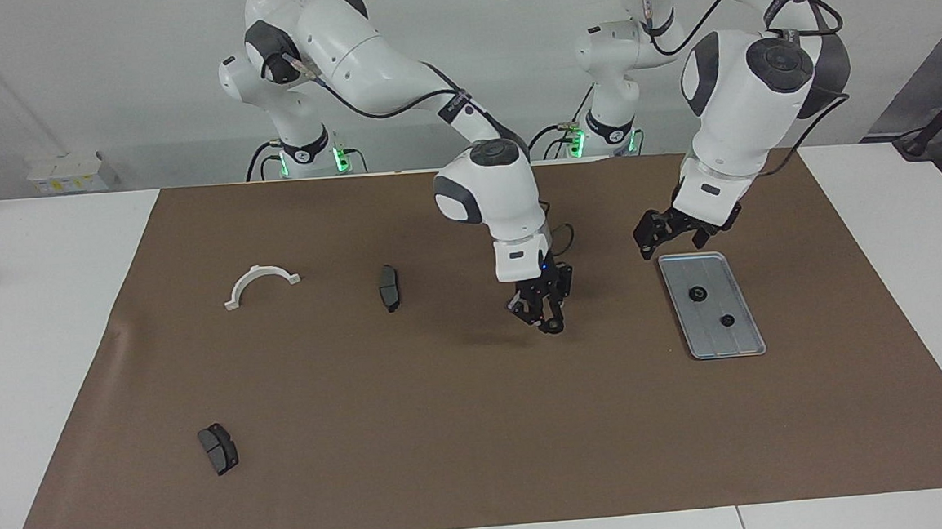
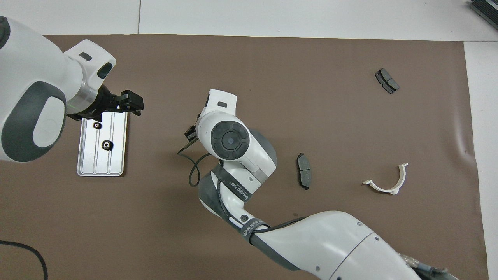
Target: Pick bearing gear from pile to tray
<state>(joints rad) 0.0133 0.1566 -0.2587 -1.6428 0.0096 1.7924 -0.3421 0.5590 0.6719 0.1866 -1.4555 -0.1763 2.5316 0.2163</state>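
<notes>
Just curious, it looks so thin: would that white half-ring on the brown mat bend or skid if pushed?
The white half-ring looks like thin moulded plastic, so probably light and slightly springy. Lying flat on the mat, it would likely slide or spin rather than roll.

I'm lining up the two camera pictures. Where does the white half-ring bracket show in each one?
Facing view: the white half-ring bracket lies on the brown mat toward the right arm's end, at the picture's left.
Overhead view: the bracket shows at the picture's right.
Shared landmark: the dark brake pad beside it, toward the table's middle.
</notes>
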